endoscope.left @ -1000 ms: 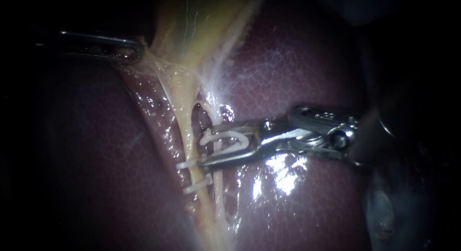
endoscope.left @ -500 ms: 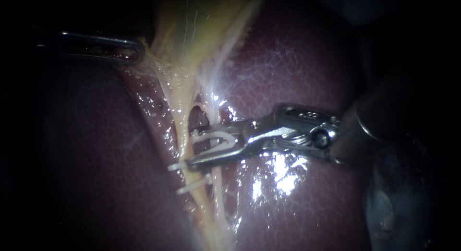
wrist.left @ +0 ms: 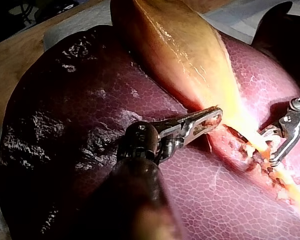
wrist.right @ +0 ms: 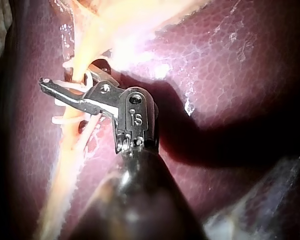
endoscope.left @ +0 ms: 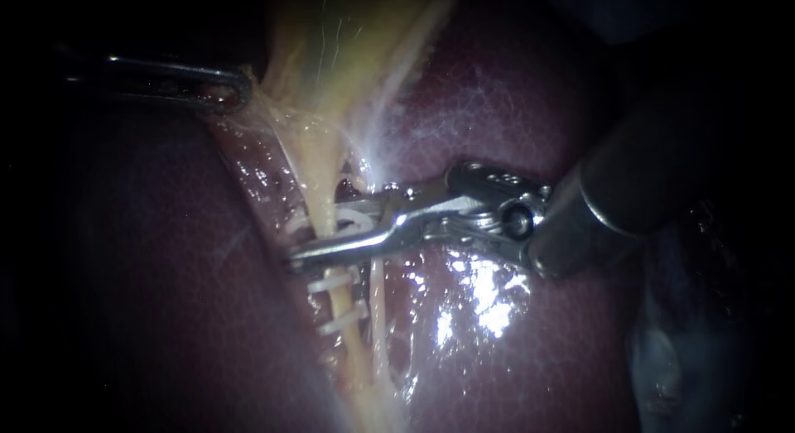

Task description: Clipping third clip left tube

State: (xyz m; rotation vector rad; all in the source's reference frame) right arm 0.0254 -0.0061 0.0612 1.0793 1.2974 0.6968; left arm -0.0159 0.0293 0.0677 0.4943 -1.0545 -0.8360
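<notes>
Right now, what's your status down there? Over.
Left instrument: jaws shut on tissue. Right instrument: jaws still open, holding open clip, astride left tube. Two clips sit just below. Nothing in the way.

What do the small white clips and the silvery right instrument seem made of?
The small white clips look like plastic: matte, opaque, evenly white. The silvery right instrument is likely polished steel: bright glints along its tip.

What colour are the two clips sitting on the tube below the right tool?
White. The clips show best in the endoscope view.
</notes>
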